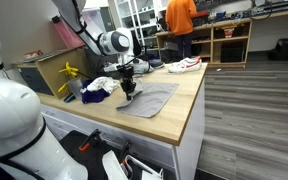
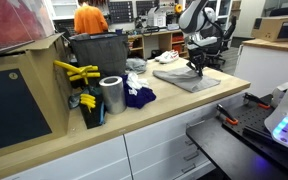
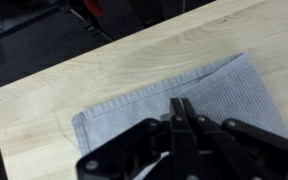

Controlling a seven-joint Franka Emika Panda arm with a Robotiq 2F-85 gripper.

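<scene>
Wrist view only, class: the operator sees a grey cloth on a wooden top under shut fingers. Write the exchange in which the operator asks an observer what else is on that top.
Operator: What lies beside the grey cloth?
Observer: A dark blue cloth, apart from it, toward a metal can.
Operator: Anything else on the counter?
Observer: A white shoe near its far end.
Operator: Is the gripper down?
Observer: Its tips reach the grey cloth in both exterior views; they pinch it.
</scene>
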